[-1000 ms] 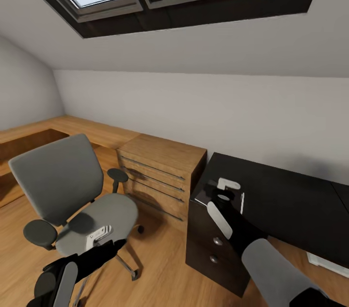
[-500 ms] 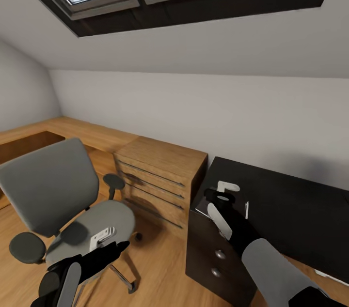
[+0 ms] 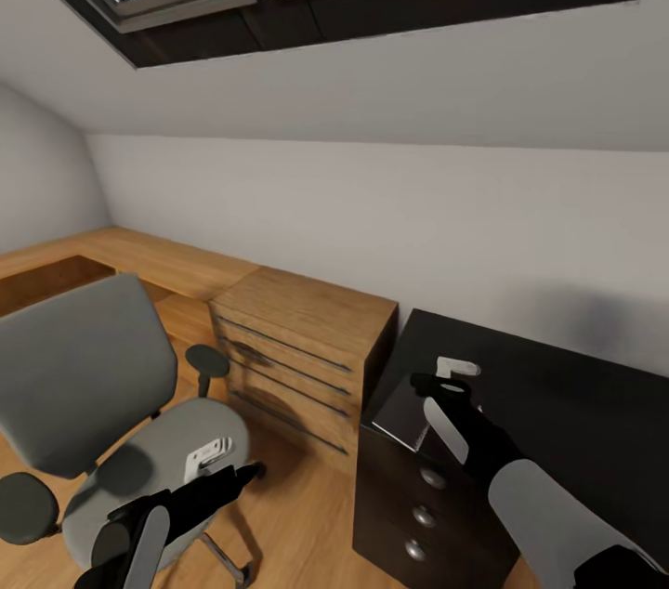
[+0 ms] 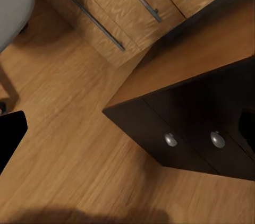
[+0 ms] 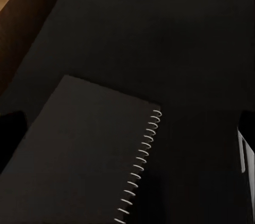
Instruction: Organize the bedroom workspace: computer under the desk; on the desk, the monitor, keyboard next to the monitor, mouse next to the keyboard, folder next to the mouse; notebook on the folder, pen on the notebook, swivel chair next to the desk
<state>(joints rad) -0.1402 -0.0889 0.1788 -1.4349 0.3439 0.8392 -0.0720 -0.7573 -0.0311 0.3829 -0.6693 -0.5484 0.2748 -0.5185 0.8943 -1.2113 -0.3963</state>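
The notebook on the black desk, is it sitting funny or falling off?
A bit funny, yes. The notebook lies flat at the corner of the desk, turned crooked to the desk's edges, under the right gripper. Whether it pokes over the edge, I cannot tell. Its spiral binding looks whole, nothing torn.

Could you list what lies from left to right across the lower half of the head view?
Swivel chair → light-wood chest of drawers → notebook at the desk corner → right gripper over it → the black desk.
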